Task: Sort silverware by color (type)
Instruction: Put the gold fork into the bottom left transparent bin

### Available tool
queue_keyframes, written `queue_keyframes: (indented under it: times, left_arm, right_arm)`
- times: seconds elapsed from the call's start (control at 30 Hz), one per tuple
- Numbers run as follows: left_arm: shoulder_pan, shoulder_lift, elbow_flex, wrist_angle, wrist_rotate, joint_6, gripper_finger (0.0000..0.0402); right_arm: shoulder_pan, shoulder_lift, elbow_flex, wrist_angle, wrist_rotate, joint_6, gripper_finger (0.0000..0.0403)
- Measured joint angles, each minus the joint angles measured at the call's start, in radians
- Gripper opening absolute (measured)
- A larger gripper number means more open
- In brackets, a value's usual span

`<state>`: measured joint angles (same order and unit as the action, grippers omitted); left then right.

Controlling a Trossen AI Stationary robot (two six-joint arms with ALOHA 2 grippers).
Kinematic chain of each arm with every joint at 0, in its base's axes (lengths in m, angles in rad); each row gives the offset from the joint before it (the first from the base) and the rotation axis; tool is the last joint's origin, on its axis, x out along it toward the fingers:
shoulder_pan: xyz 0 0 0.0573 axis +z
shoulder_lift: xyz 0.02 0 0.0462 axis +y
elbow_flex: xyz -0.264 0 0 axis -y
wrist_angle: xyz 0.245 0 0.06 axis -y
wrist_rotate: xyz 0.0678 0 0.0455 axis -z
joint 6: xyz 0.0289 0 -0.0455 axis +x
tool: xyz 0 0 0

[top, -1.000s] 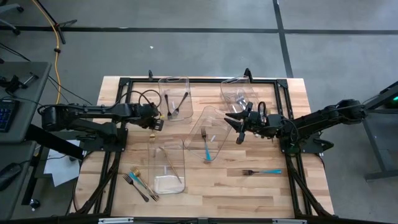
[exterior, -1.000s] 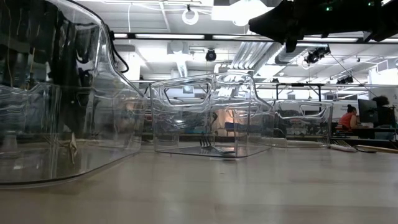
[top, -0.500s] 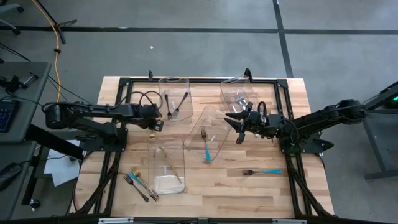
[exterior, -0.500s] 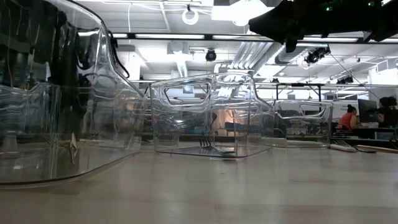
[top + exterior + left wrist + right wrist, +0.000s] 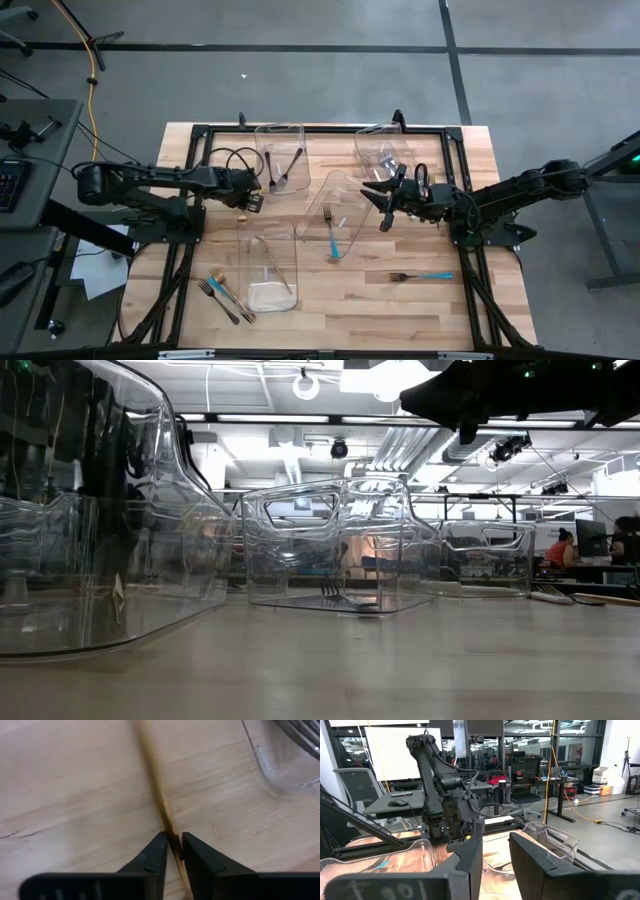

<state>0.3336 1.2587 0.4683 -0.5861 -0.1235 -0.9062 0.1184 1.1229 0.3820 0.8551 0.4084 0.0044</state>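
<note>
Gold utensil [image 5: 159, 805] pinched in left end effector [image 5: 173, 851]; right end effector [image 5: 496, 851] parted, empty; four bins [image 5: 283, 132].

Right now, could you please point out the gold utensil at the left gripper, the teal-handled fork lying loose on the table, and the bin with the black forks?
gold utensil [image 5: 159, 805], left wrist view, mid-handle.
teal-handled fork [image 5: 433, 275], high view, teal handle.
bin with black forks [image 5: 262, 135], high view, far rim.
</note>
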Motion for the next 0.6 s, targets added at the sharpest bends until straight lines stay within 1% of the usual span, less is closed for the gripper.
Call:
queue_keyframes:
  times: [0.1, 0.13, 0.33, 0.5, 0.6]
  left_arm:
    - [0.000, -0.011, -0.001, -0.006, 0.001, 0.009, 0.0017]
    - [0.000, -0.017, -0.001, -0.010, 0.003, 0.019, 0.0012]
    - [0.000, -0.069, 0.015, -0.082, 0.014, 0.028, 0.0011]
    - [0.001, -0.161, 0.078, -0.168, -0.045, 0.046, 0.0007]
    - [0.001, -0.239, 0.153, -0.232, -0.121, 0.048, 0.0007]
  right_arm:
    - [0.000, 0.000, 0.000, 0.000, 0.000, 0.000, 0.0092]
    - [0.000, 0.000, 0.000, 0.000, 0.000, 0.000, 0.0092]
    - [0.000, 0.000, 0.000, 0.000, 0.000, 0.000, 0.0092]
    - [0.000, 0.000, 0.000, 0.000, 0.000, 0.000, 0.0092]
    - [0.000, 0.000, 0.000, 0.000, 0.000, 0.000, 0.0092]
